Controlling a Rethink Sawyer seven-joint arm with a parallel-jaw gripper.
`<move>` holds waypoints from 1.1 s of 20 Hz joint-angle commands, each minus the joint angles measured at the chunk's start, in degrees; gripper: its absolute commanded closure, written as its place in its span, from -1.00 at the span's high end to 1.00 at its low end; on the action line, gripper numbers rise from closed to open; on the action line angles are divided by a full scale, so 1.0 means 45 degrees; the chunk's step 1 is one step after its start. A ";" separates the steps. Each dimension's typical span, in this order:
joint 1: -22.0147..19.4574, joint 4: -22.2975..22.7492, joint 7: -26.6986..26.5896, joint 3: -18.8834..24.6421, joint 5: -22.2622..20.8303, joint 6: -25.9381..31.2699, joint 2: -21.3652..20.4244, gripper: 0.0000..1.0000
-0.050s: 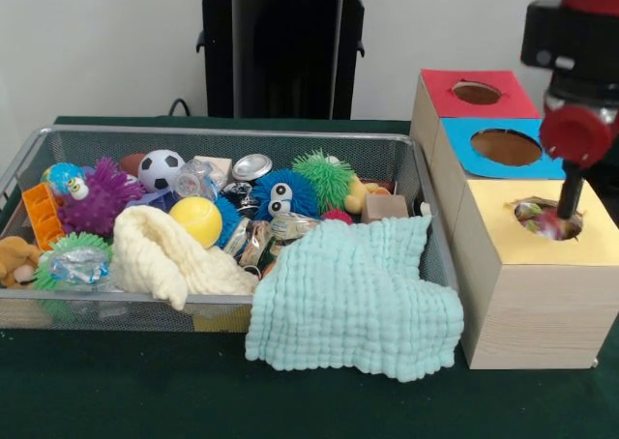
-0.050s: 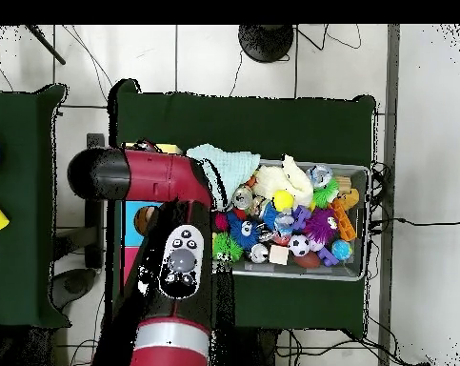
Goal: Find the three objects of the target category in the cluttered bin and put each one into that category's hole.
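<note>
1. We see the tool point(image 1: 559, 210) dipping into the round hole of the yellow-topped box point(image 1: 503, 241), over something multicoloured; we cannot tell its opening.
2. The desk point(image 1: 116, 391) wears dark green cloth.
3. Near, a waffle-textured mint cloth point(image 1: 353, 299) drapes over the wire-mesh bin point(image 1: 218, 141); farther in lie spiky balls and a cream cloth point(image 1: 169, 255).

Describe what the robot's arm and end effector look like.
The arm is glossy red with black joint sections and a silver band near its base. One link carries a white panel with round buttons. In the front view, a round red cap sits above the thin dark end effector.
</note>
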 commanded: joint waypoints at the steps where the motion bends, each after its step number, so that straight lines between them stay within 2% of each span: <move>1: -0.0295 0.0526 0.4083 0.0668 0.0873 0.1683 -0.1765 -1.00; 5: -0.0332 -0.0009 0.4648 0.0296 0.1101 0.1845 -0.1884 -1.00; 9: -0.0451 0.0003 0.5359 -0.0262 0.1264 0.1643 -0.1533 -1.00; 14: -0.0909 0.0686 0.4087 0.0198 0.0879 0.0849 -0.1630 -1.00; 18: -0.1517 0.1026 0.3415 0.0811 0.0957 0.0963 -0.1665 -1.00; 20: -0.1490 0.0706 0.3879 0.0379 0.0807 0.1190 -0.1399 -1.00; 22: -0.1530 0.0517 0.3810 0.0141 0.0523 0.1459 -0.1306 -1.00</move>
